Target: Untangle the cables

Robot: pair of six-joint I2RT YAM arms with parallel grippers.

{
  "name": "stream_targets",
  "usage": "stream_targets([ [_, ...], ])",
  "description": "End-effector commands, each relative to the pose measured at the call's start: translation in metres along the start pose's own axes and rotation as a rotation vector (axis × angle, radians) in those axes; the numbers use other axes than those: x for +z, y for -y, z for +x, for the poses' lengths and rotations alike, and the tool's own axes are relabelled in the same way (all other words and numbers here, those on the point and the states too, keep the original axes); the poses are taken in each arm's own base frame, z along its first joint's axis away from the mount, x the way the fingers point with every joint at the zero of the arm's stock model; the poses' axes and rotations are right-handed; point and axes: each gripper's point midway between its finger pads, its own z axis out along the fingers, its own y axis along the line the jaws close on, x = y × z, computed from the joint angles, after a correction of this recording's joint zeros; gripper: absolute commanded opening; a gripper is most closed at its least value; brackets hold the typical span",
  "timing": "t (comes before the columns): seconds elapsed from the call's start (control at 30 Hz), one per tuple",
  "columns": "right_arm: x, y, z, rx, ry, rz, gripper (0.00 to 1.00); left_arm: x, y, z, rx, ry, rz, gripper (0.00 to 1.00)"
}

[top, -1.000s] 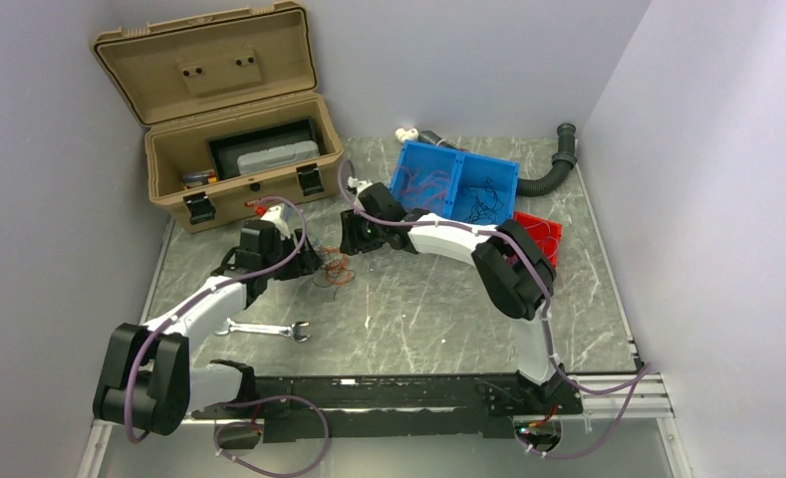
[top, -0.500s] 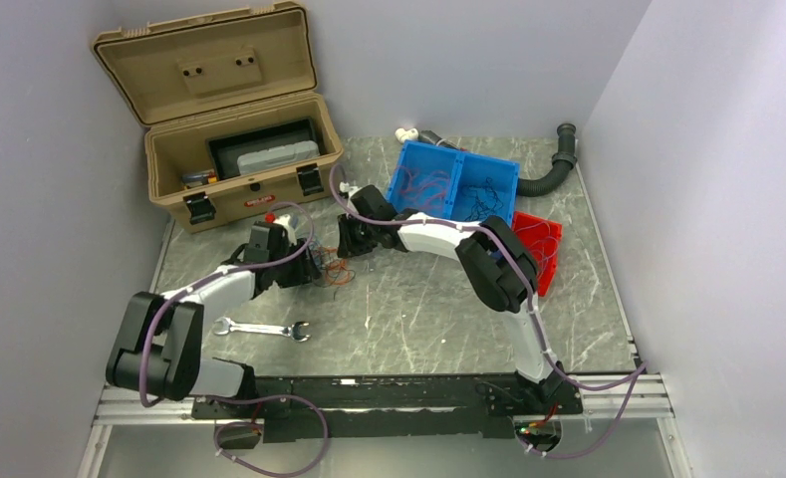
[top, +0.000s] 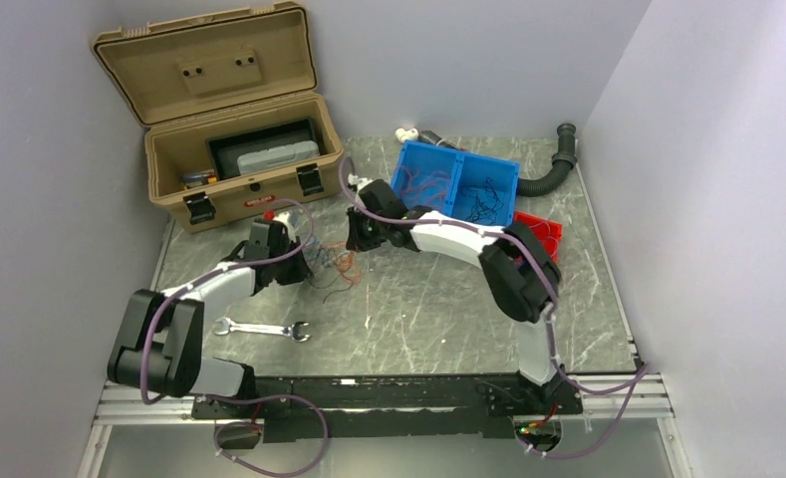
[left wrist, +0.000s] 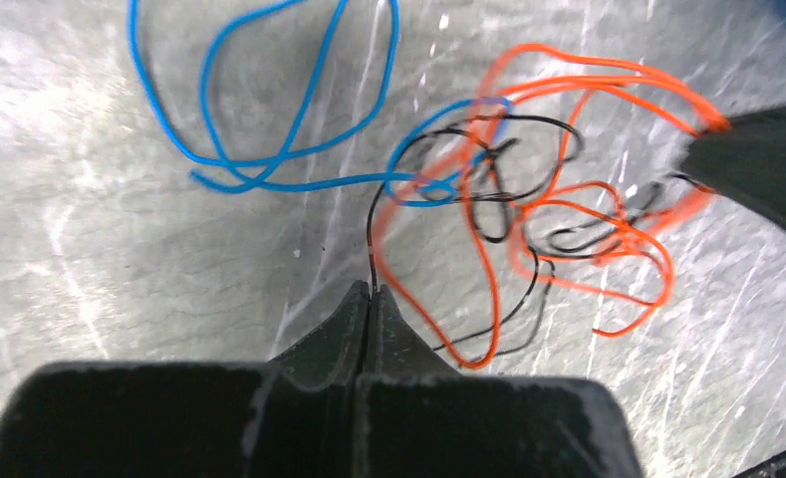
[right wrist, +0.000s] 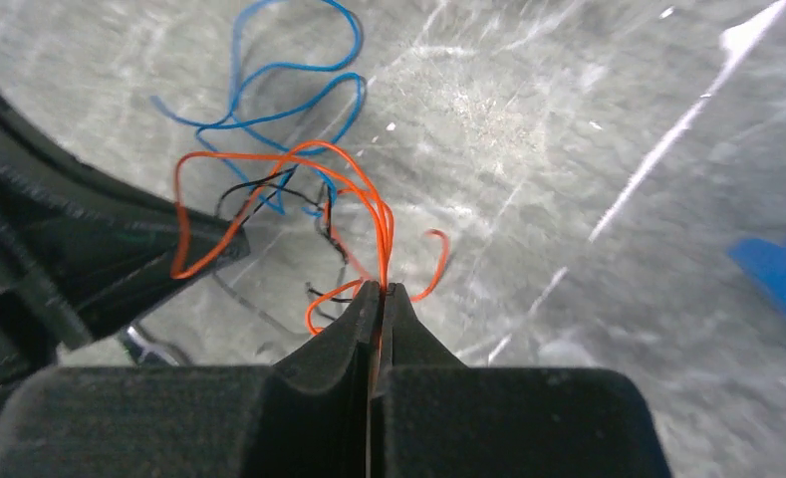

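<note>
The cables (top: 331, 267) are a small tangle of hair-thin orange, black and blue wires on the grey marbled table, between my two grippers. My left gripper (top: 304, 267) is shut on a black wire (left wrist: 371, 249), which rises from its tips (left wrist: 372, 287) into the tangle (left wrist: 488, 189). A blue wire (left wrist: 299, 184) loops off to the left. My right gripper (top: 354, 244) is shut on orange wire strands (right wrist: 384, 234) at its tips (right wrist: 380, 287). Each wrist view shows the other gripper's black finger at the edge of the tangle.
An open tan toolbox (top: 239, 169) stands at the back left. A blue two-compartment bin (top: 458, 179) and a red bin (top: 540, 234) holding more wires sit behind and right of the right arm. A wrench (top: 264, 328) lies near the left arm. A black corrugated hose (top: 553, 169) curves at the back right.
Both grippers have closed, the left on a black wire and the right on orange strands. The left arm has reached in towards the tangle; the right gripper has barely moved.
</note>
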Motion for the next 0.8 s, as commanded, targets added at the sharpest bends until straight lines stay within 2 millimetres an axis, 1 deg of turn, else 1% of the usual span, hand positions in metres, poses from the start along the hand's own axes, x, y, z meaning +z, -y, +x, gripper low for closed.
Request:
stream_targets([
  [0.0, -0.066, -0.002, -0.059, -0.016, 0.192, 0.059, 0.00, -0.016, -0.004, -0.024, -0.038, 0.118, -0.023, 0.00],
  [0.1, -0.096, 0.018, -0.065, 0.018, 0.237, 0.136, 0.00, -0.022, -0.012, -0.026, -0.082, 0.152, -0.033, 0.00],
  [0.13, -0.108, 0.022, -0.071, 0.029, 0.262, 0.152, 0.00, -0.024, -0.015, -0.027, -0.097, 0.163, -0.039, 0.00],
  [0.23, -0.152, 0.047, -0.082, 0.078, 0.355, 0.248, 0.00, -0.030, -0.022, -0.029, -0.135, 0.198, -0.049, 0.00],
  [0.33, -0.196, 0.068, -0.091, 0.141, 0.447, 0.292, 0.00, -0.035, -0.024, -0.032, -0.159, 0.226, -0.046, 0.00],
  [0.43, -0.238, 0.080, -0.099, 0.156, 0.536, 0.309, 0.00, -0.039, -0.023, -0.034, -0.173, 0.242, -0.044, 0.00],
  [0.5, -0.260, 0.085, -0.102, 0.156, 0.575, 0.342, 0.00, -0.040, -0.024, -0.035, -0.178, 0.251, -0.046, 0.00],
  [0.6, -0.287, 0.094, -0.105, 0.170, 0.612, 0.393, 0.00, -0.042, -0.026, -0.034, -0.184, 0.256, -0.058, 0.00],
  [0.7, -0.303, 0.098, -0.109, 0.172, 0.643, 0.398, 0.00, -0.042, -0.026, -0.033, -0.186, 0.253, -0.060, 0.00],
  [0.77, -0.318, 0.105, -0.116, 0.183, 0.670, 0.438, 0.00, -0.042, -0.029, -0.030, -0.195, 0.252, -0.071, 0.00],
])
